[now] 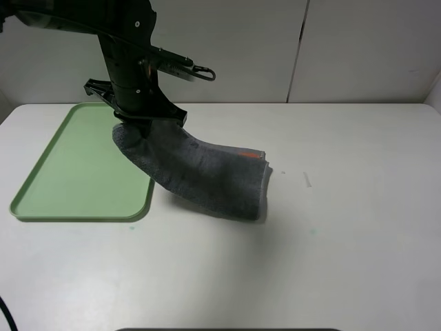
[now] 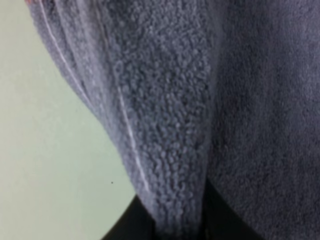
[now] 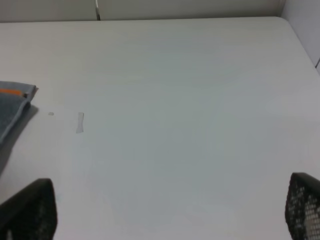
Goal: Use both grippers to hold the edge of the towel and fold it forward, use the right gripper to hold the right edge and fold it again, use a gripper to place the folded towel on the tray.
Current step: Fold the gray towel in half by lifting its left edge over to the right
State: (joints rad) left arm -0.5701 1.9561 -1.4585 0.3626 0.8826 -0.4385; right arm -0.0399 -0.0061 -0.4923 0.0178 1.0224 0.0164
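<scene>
The folded dark grey towel hangs slanted from my left gripper, which is shut on its upper left end above the right edge of the light green tray. The towel's lower right end, showing an orange mark, still rests on the table. In the left wrist view the terry cloth fills the frame, pinched between the black fingers, with the green tray behind. My right gripper stands open over bare table, to the right of the towel's corner. It does not show in the high view.
The tray's surface is bare. A small tape mark lies on the white table just right of the towel. A pale wall runs behind the table's far edge.
</scene>
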